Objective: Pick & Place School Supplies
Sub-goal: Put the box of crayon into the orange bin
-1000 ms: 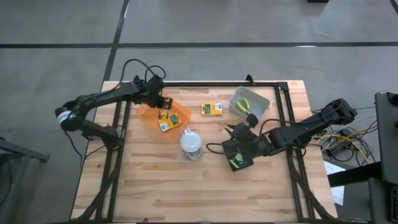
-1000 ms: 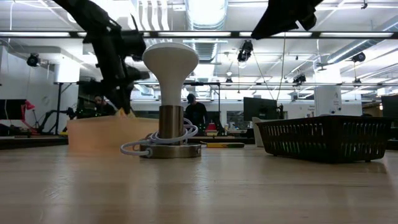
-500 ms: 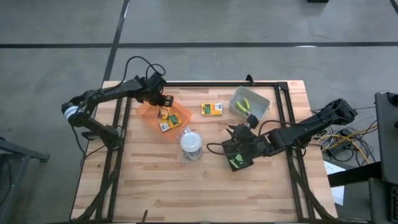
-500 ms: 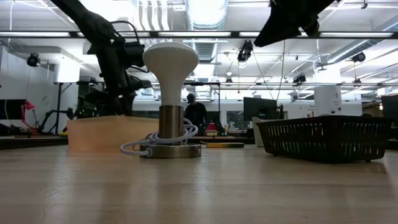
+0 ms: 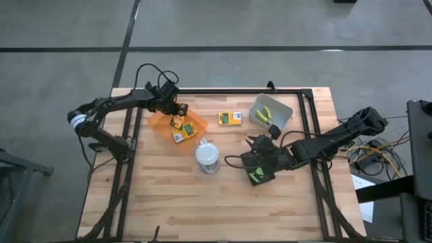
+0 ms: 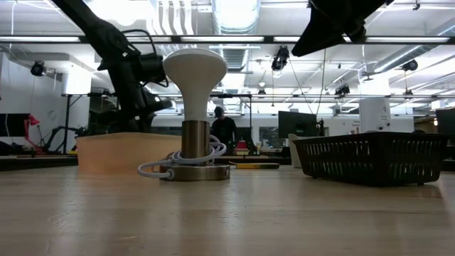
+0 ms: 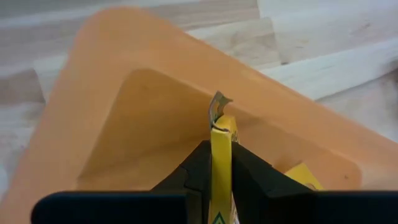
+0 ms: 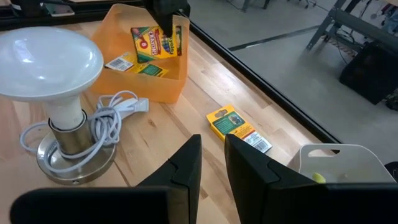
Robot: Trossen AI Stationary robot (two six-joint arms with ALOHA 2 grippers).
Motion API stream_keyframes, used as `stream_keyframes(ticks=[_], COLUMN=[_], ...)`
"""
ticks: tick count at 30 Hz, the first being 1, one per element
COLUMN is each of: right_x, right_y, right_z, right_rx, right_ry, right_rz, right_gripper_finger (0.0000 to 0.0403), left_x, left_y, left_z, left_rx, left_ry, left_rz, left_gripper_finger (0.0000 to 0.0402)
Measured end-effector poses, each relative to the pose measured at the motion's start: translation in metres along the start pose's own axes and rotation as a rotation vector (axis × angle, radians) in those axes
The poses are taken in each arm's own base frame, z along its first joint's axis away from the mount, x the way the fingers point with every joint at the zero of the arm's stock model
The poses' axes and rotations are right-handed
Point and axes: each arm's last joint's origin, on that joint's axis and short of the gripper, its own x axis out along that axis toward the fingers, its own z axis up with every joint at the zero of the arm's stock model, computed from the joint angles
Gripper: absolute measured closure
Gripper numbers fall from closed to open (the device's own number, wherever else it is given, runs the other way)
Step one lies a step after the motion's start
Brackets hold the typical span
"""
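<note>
Orange tray [image 5: 192, 126] at the table's left holds one crayon box; the left gripper [image 5: 177, 113] above it pinches a second crayon box [image 7: 221, 162]. Another yellow box [image 5: 229, 119] lies mid-table. The right gripper [image 5: 260, 143], fingers slightly apart and empty, hovers over the black basket [image 5: 258, 173].

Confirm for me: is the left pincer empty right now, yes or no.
No: the left pincer is shut on a yellow crayon box and holds it upright over the orange tray.

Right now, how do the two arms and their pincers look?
Both arms are dark, jointed and slender. The left pincer has two flat black fingers, and a black cable loops above its wrist. The right pincer has the same fingers.
</note>
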Motion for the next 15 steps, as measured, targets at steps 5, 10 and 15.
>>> stream_keyframes(ticks=[5,10,15], right_x=[0.0001,0.0001,0.0002], right_y=[0.0000,0.0000,-0.0001], right_z=[-0.0002,-0.0002,-0.0008], right_rx=[0.006,0.006,0.005], right_ry=[0.000,0.000,0.001], right_rz=[0.000,0.000,-0.001], right_gripper_finger=[0.0335,0.0335,0.0335], left_x=[0.0008,0.0012,0.0014], left_y=[0.0009,0.0025,0.0034], left_z=[-0.0004,-0.0007,-0.0008], left_rx=[0.063,0.129,0.125], left_ry=[-0.008,-0.024,-0.030], left_rz=[0.012,0.054,0.075], left_gripper_finger=[0.0354,0.0350,0.0331])
